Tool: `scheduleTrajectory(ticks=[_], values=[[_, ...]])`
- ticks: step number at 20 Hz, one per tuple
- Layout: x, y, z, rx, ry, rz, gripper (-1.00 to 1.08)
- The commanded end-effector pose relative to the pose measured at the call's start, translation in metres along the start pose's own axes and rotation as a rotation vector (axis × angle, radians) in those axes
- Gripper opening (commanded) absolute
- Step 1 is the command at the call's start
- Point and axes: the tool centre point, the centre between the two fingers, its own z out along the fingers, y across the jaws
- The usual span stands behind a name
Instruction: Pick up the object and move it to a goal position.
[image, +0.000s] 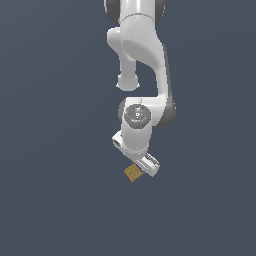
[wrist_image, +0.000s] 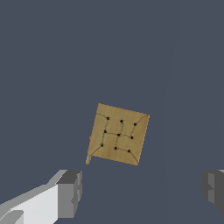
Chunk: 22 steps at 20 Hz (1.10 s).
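Wrist view first: the object, a flat tan square with dark dots and lines on its face, is seen just past the gripper and between the lines of the two fingers, a bit closer to the lighter finger than to the darker one at the frame's right edge. The jaws are spread wide, with nothing held, and the gap looks roomier than the block. The square is rotated a little, so its edges aren't lined up with the fingers; no real long axis can be picked out, since it's basically as wide as it is tall.

In the exterior view the object is seen just below centre, right beside the tip of the gripper, to its lower left in the frame. Whether it's being touched can't be told from that angle.

So the coming move is probably a short advance to get the block between the fingers, maybe with a small wrist twist to square things up.

The table is plain dark blue-grey, no texture, and no goal marker can be made out.
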Motion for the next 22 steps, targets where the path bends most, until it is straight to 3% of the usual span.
scheduleTrajectory(ticks=[1, 11, 22], values=[[0.004, -0.004, 0.007, 0.002, 0.005, 0.061, 1.0], [0.012, -0.014, 0.023, 0.005, 0.016, 0.199, 1.0], [0.012, -0.015, 0.035, 0.005, 0.016, 0.212, 1.0]])
